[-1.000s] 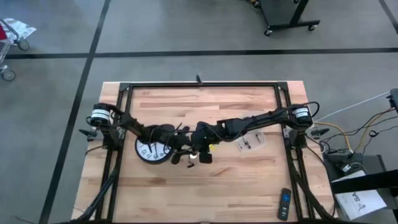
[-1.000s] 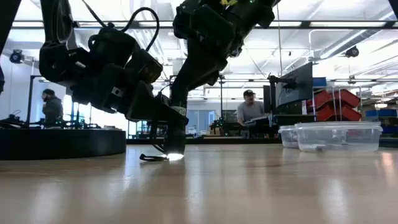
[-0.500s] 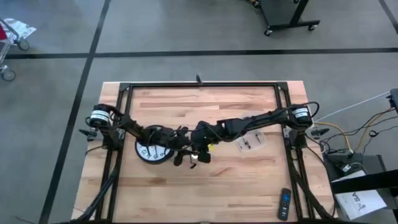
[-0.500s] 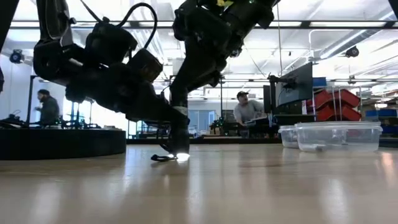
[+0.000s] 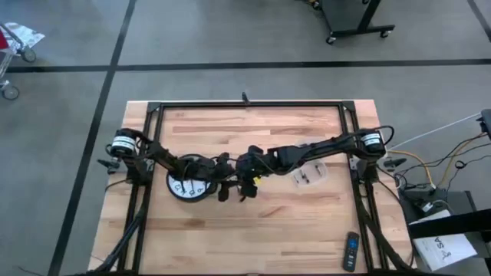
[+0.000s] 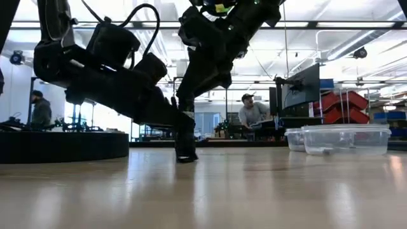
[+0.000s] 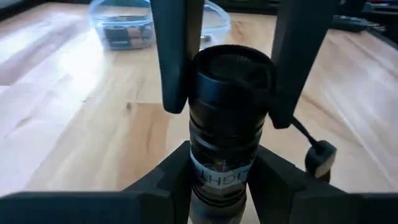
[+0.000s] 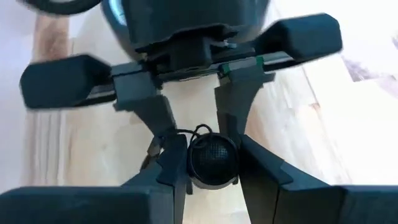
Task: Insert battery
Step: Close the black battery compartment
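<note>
The wooden bench (image 5: pixel 307 222) carries a round clock (image 5: pixel 186 184) lying flat towards the left arm's side and a clear plastic tub (image 5: pixel 310 176) of batteries towards the right arm's side. Between them both arms meet over the middle of the bench.

The left pincer (image 7: pixel 217 180) is clamped round the barrel of a black torch (image 7: pixel 225 124), and the right pincer (image 8: pixel 208 163) is closed on the same torch from the far end, so the torch stands held between the two, its lower end just at the bench top in the low view. A short wrist cord with a small tab (image 7: pixel 318 157) trails from it.

No loose battery shows near the torch. I would guess the battery is already inside and the end cap is being seated or twisted, though the pictures do not settle that. What seems left is closing up and setting the torch down.
</note>
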Tool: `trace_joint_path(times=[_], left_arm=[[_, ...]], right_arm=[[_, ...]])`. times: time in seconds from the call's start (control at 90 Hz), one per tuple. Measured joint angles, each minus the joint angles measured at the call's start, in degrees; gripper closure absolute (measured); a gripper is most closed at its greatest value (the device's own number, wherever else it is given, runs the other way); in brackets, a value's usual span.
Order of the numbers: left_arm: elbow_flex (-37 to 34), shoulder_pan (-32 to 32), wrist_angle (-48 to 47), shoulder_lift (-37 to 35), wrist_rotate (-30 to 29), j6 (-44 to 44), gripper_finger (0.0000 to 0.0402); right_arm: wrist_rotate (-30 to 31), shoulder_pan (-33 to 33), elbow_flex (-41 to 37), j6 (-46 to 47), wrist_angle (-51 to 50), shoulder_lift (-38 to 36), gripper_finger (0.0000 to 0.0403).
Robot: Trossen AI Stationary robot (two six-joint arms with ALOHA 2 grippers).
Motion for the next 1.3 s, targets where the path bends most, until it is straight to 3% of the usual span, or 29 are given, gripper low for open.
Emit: trace_joint_path(times=[0.322, 0.422, 0.622, 0.867, 1.022, 1.3], left_arm=[[0.1, -1.1, 0.4, 0.1, -9.6, -0.9, 0.0289], [0.1, -1.1, 0.5, 0.1, -9.4, -1.0, 0.0288], [0.0, -0.9, 2.0, -0.4, -3.8, 0.7, 0.0263], [-1.3, -0.5, 1.4, -2.4, 2.8, 11.0, 0.0241], [-1.9, 0.7, 1.2, -2.2, 9.7, 15.7, 0.0243], [-2.1, 6.0, 2.0, -2.0, 22.6, 14.8, 0.0267]], right_arm=[[4.9, 0.0, 0.0, 5.7, 0.3, 0.0, 0.0311], [5.1, 0.0, 0.0, 5.6, 0.3, 0.0, 0.0311], [4.1, 0.2, 0.0, 2.8, 0.2, 0.0, 0.0311], [2.6, 0.4, 0.0, 0.5, -0.8, 0.0, 0.0311], [1.0, 0.6, 0.0, -2.3, -0.8, 0.0, 0.0311], [0.1, 0.6, 0.0, -3.6, -0.7, 0.0, 0.0311]])
